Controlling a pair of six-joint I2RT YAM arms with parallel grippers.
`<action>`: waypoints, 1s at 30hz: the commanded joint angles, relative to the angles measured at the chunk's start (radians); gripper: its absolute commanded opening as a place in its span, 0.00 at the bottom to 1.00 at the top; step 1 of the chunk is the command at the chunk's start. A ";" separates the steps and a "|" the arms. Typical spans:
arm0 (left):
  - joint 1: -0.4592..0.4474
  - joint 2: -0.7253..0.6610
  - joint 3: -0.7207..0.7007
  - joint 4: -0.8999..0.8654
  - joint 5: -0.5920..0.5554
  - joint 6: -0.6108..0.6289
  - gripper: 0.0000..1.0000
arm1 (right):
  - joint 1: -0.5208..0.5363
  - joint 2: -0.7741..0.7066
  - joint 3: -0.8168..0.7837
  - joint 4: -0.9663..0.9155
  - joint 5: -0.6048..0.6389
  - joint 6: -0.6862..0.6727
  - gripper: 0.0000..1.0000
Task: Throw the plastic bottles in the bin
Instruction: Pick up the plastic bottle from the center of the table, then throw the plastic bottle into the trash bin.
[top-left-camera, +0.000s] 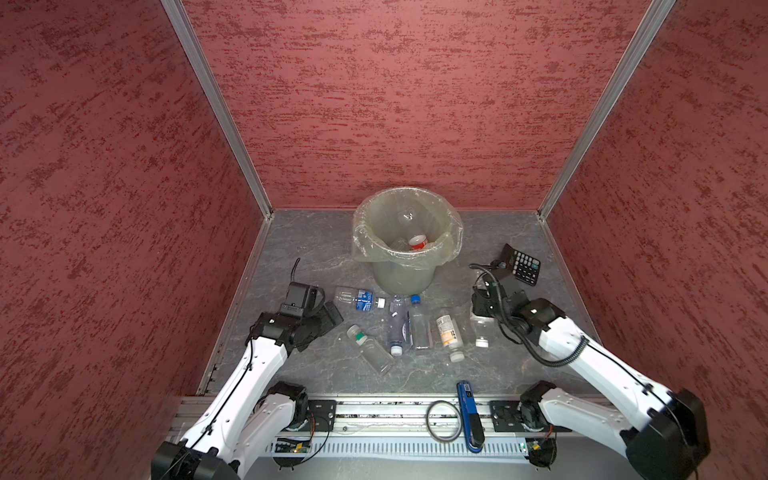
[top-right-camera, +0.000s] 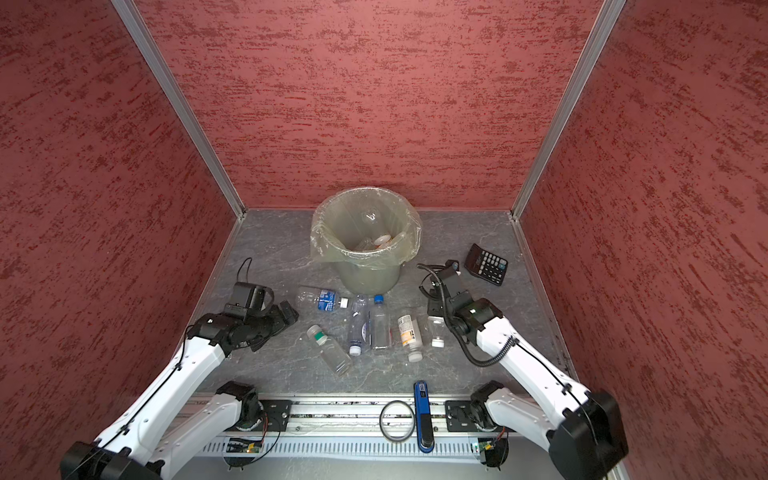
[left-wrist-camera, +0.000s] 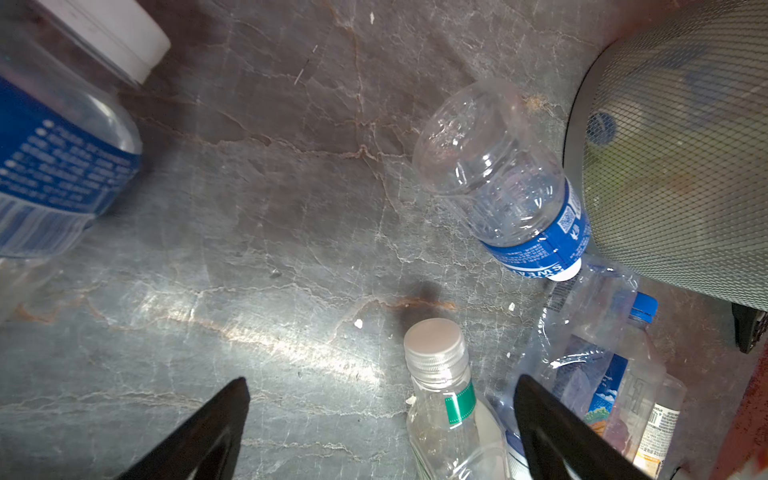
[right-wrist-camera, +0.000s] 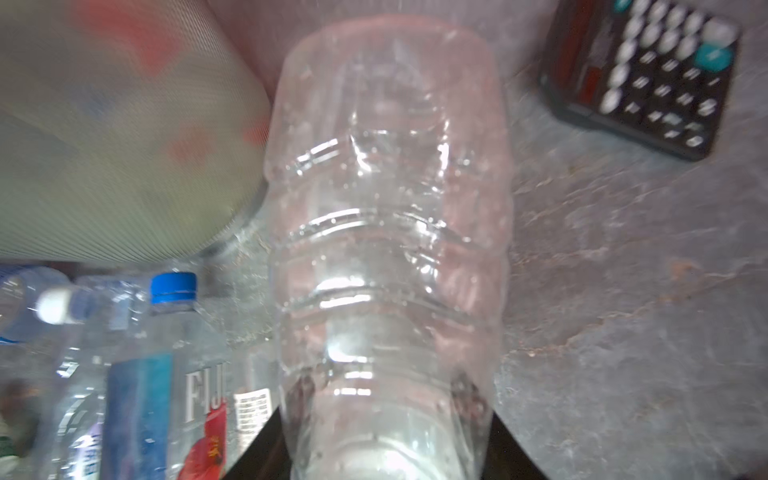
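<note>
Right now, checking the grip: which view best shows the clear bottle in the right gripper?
The right wrist view: the clear bottle fills it, pinched by the right gripper. Both top views show the bottle small, half hidden under the gripper. The left wrist view misses it.

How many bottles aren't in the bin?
7: blue-label bottle, green-band bottle, crushed bottle, blue-cap bottle, orange-label bottle before the bin; clear bottle in the right pincer; another bottle, left wrist view only. More may hide.
</note>
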 joint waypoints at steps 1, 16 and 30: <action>-0.009 0.007 0.029 -0.014 -0.019 0.004 0.99 | 0.003 -0.135 0.038 -0.043 0.048 0.019 0.50; -0.056 0.032 0.036 -0.007 -0.037 -0.031 0.99 | 0.018 -0.351 0.373 0.156 -0.146 -0.129 0.54; -0.066 0.011 0.036 -0.018 -0.040 -0.024 0.99 | 0.019 0.135 0.797 0.294 -0.204 -0.153 0.55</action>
